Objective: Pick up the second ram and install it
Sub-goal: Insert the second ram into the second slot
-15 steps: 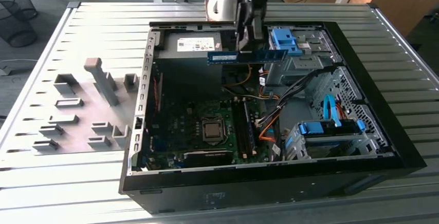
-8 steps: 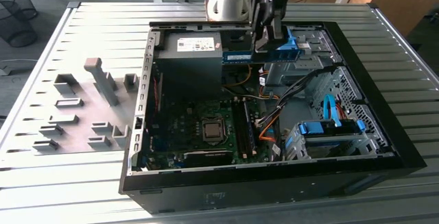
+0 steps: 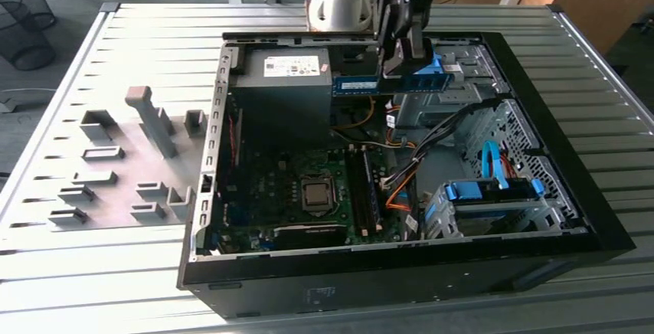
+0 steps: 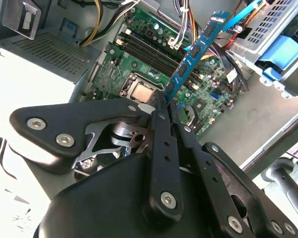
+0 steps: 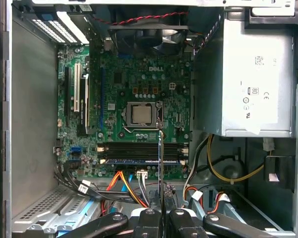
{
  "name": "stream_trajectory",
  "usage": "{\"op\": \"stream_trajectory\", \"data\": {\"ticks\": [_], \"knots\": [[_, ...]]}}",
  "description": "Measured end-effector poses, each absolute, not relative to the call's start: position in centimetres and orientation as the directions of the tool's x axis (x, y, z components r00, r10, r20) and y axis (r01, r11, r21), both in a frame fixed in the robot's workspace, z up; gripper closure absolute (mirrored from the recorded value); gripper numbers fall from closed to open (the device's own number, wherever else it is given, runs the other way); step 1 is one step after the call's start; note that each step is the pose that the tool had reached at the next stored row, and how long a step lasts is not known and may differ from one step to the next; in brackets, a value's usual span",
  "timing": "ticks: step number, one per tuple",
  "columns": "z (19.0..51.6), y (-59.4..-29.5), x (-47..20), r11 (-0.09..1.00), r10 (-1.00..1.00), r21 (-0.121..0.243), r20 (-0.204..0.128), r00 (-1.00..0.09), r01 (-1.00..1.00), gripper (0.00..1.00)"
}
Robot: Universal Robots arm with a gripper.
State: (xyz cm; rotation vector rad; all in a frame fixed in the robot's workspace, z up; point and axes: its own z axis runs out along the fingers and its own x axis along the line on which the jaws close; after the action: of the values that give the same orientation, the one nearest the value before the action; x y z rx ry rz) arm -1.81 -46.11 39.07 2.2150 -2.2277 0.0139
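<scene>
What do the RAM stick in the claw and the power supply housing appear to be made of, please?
The RAM stick, pinched in the claw, looks like rigid laminated circuit board with a glossy blue coating, dark chips mounted along one face. The power supply housing looks like bare sheet metal, matte pale grey, with folded edges and a punched vent grille; probably steel, though the alloy cannot be told.
</scene>
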Motion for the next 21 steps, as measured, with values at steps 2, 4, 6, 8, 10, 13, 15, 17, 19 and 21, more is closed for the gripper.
{"op": "stream_trajectory", "data": {"ticks": [2, 4, 6, 8, 10, 13, 15, 17, 19, 21], "knots": [[39.07, -46.11, -1.80, 0.006, -1.000, -0.006, 0.006, -0.006, -1.000, 0.86], [39.07, -46.11, -1.79, 0.006, -1.000, -0.006, 0.006, -0.006, -1.000, 0.86], [39.06, -46.10, -1.79, 0.006, -1.000, -0.006, 0.006, -0.006, -1.000, 0.86], [39.04, -46.10, -1.78, 0.008, -1.000, -0.006, 0.007, -0.008, -1.000, 0.86], [39.01, -46.11, -1.79, 0.026, -1.000, -0.007, 0.008, -0.026, -1.000, 0.86], [38.96, -46.11, -1.79, 0.075, -0.997, -0.007, 0.009, -0.075, -0.997, 0.86], [38.92, -46.11, -1.79, 0.105, -0.994, -0.007, 0.010, -0.105, -0.994, 0.86], [38.89, -46.11, -1.79, 0.127, -0.992, -0.007, 0.010, -0.127, -0.992, 0.86], [38.85, -46.10, -1.79, 0.157, -0.988, -0.008, 0.011, -0.157, -0.988, 0.86], [38.81, -46.11, -1.79, 0.191, -0.982, -0.008, 0.012, -0.191, -0.982, 0.86]]}}
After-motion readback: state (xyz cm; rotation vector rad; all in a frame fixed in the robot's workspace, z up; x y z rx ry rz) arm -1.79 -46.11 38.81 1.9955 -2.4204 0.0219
